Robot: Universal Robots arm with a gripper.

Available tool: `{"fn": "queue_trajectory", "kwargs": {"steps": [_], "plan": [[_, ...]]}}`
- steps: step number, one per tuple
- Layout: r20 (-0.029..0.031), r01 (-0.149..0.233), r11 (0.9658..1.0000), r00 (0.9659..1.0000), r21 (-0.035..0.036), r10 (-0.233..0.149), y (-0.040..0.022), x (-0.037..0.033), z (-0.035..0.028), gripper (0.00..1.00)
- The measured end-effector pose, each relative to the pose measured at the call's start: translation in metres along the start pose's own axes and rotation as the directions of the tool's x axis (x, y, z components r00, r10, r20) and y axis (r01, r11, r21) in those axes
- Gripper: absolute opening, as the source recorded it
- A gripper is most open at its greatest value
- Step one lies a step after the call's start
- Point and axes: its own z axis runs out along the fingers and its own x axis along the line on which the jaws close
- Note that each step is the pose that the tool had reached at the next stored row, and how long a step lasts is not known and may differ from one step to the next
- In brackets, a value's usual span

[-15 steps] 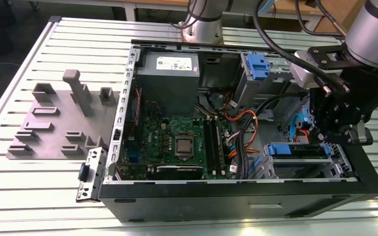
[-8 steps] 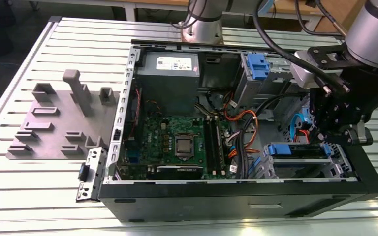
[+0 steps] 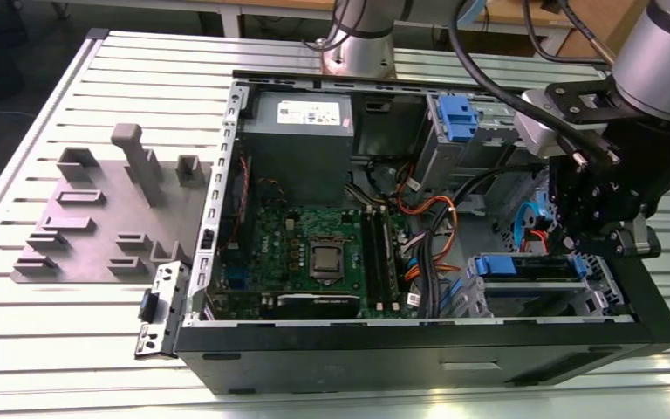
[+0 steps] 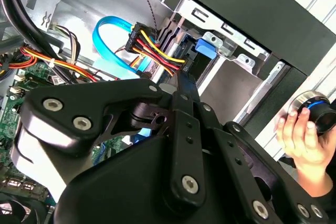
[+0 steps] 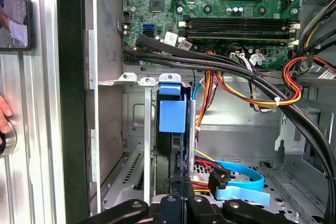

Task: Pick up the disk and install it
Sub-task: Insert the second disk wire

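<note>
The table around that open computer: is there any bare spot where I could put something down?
The slatted table is bare in front of the grey fixture plate, at the exterior view's left of the computer case. Inside the case, cables crowd around the disk, where the gripper hangs.

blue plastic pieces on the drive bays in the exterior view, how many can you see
2. One blue bracket sits on the upper bay near the power supply; the other fronts the lower bay under the gripper. Cables may hide more.
</note>
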Motion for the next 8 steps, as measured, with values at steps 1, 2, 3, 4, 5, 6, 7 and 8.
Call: {"fn": "queue_trajectory", "kwargs": {"steps": [1,2,3,4,5,6,7,8], "plan": [[0.0000,0.000,1.0000,1.0000,0.0000,0.000,0.0000,0.0000,0.0000,0.11],[0.0001,0.000,1.0000,1.0000,0.0000,0.000,0.0000,0.0000,0.0000,0.11],[0.0001,0.000,1.0000,1.0000,0.0000,0.000,0.0000,0.0000,0.0000,0.11],[0.0002,0.000,1.0000,1.0000,0.0000,0.000,0.0006,0.0000,0.0000,0.11],[0.0002,0.000,1.0000,1.0000,0.0000,0.000,0.0018,0.0000,-0.0002,0.11],[0.0001,0.000,1.0000,1.0000,-0.0001,0.000,0.0035,0.0000,-0.0004,0.11],[0.0001,0.000,1.0000,1.0000,0.0000,0.000,0.0054,0.0000,-0.0006,0.11],[0.0001,0.000,1.0000,1.0000,-0.0001,0.000,0.0074,0.0000,-0.0009,0.11]]}}
